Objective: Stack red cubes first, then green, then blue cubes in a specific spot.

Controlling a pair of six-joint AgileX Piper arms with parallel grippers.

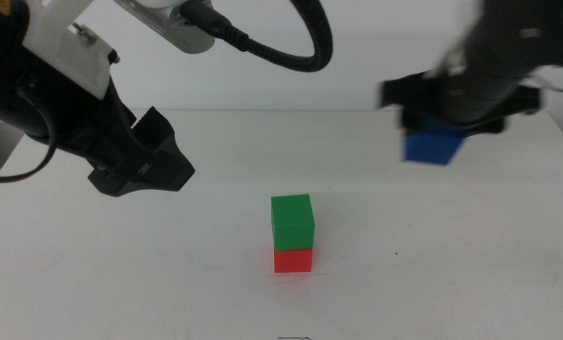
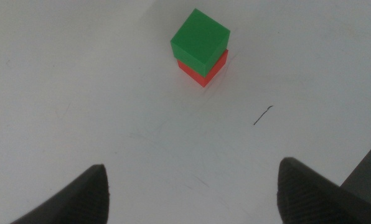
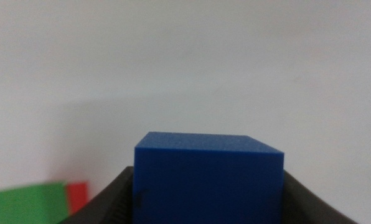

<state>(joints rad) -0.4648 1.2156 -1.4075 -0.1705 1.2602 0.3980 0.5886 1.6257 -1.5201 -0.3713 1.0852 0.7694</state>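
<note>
Blue is the only colour not yet on the pile: the blue cube (image 1: 433,145) hangs in the air, pinched between the jaws of the right hand (image 1: 444,118), well off to the right of the stack and beyond it in the middle view. The green cube (image 1: 293,222) sits on the red cube (image 1: 293,260), the pair standing alone on the white worktop (image 1: 452,274).

The likeliest slip, as I judge it, is at the set-down. The green cube looks slightly turned against the red one in the left wrist view, so its top face gives a small and skewed landing. If the blue cube comes in low or off-centre, its edge could catch the green cube and push the top of the stack over. Letting go too high could make it bounce or tip off. The right hand shows blurred in the middle view, so it is probably moving fast; speed would make any such contact worse.

Room is generous. The left hand (image 1: 154,156) hovers up and to the left of the stack, jaws spread wide and holding nothing, well apart from both cubes. Nothing else stands near the stack, and no worktop edge is close to it. A faint dark mark (image 2: 262,115) lies just beside the stack.
</note>
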